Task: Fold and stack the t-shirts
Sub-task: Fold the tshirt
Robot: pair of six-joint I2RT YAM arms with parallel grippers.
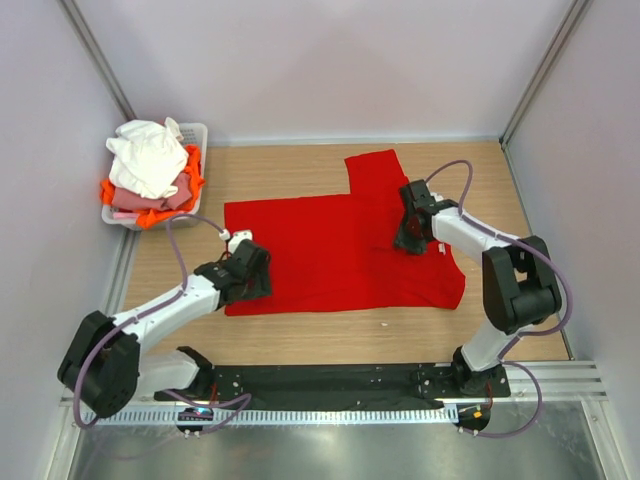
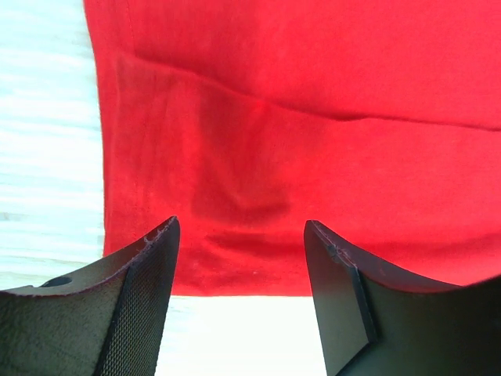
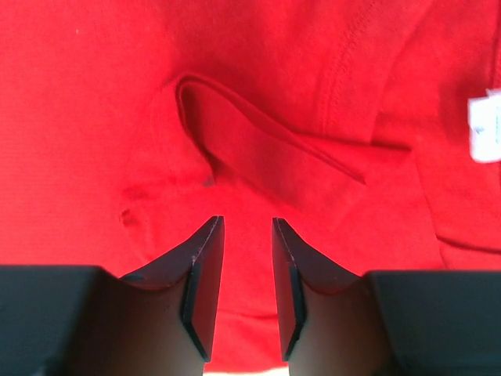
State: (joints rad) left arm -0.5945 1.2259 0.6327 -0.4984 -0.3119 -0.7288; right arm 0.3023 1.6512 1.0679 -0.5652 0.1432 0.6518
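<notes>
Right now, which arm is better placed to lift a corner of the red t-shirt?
Left, probably. The left gripper hangs open over a near corner of the red t-shirt, with the hem between its jaws. The right gripper sits over a wrinkle inside the cloth, jaws nearly together.

- The red t-shirt (image 2: 313, 141) runs past the top and right edges of the picture ahead of the left gripper (image 2: 241, 222).
- Red cloth shows in the narrow gap of the right gripper (image 3: 246, 229); I cannot tell whether it is pinched or merely behind.
- The white label (image 3: 486, 125), ahead and to the right of the right gripper, is cut by the edge and its print is unreadable.
- From above, both grippers' fingers show against the red cloth, beyond their wrists.
</notes>
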